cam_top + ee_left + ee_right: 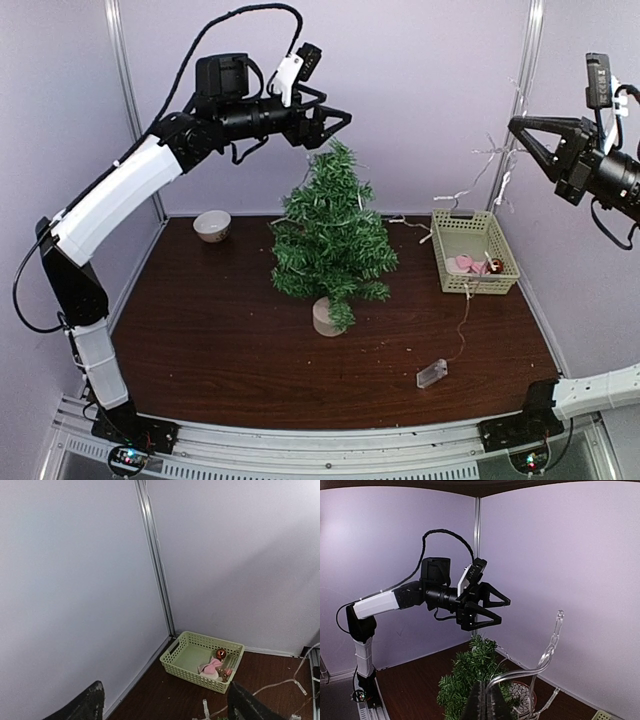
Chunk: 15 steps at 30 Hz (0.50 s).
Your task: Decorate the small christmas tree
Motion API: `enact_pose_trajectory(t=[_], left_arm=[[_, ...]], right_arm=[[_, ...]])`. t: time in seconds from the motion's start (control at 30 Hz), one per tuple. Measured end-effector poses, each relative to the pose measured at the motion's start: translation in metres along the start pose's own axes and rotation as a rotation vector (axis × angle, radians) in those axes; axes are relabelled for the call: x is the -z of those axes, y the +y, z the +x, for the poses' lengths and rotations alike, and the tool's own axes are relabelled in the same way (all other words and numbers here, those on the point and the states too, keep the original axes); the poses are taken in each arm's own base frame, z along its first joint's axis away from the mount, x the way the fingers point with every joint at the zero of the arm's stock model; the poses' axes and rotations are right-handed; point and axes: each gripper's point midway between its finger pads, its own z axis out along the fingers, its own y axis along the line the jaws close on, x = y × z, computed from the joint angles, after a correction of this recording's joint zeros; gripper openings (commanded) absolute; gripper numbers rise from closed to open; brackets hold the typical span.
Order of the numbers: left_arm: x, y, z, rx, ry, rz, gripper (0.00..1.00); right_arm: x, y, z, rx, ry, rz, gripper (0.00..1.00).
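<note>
The small christmas tree (330, 235) stands mid-table on its pale base (325, 316); the right wrist view shows it too (472, 672). My left gripper (338, 130) hovers just above the pointed top, open, with nothing between its dark fingers (92, 702). High at the right, my right gripper (518, 128) is shut on a clear light string (495, 165). That string (545, 657) curls up out of the closed fingertips. From there it hangs toward the basket, and a thin strand leads to the tree's upper branches.
A green basket (475, 250) at the back right holds a pink bow and a small copper bauble (220, 653). The string's clear battery box (432, 374) lies front right. A patterned bowl (212, 225) sits back left. Lilac walls enclose the table.
</note>
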Motion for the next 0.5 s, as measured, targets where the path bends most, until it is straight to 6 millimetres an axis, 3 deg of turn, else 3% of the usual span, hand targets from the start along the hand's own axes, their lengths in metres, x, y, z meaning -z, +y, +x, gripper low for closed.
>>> enact_pose_trajectory(t=[0.1,0.2,0.33,0.5], left_arm=[[0.011,0.010,-0.012,0.007,-0.018,-0.046,0.88],[0.018,0.025,-0.010,0.022,-0.009,-0.099,0.88],[0.028,0.036,0.012,0.043,0.046,-0.155,0.86],[0.059,0.016,0.044,0.039,0.125,-0.143,0.83]], right_arm=[[-0.008,0.003,-0.002,0.009,0.007,-0.012,0.00],[-0.013,0.010,0.000,0.008,0.021,-0.049,0.00],[-0.014,0.022,0.003,-0.018,0.033,-0.119,0.00],[-0.013,0.041,0.010,-0.084,0.047,-0.229,0.00]])
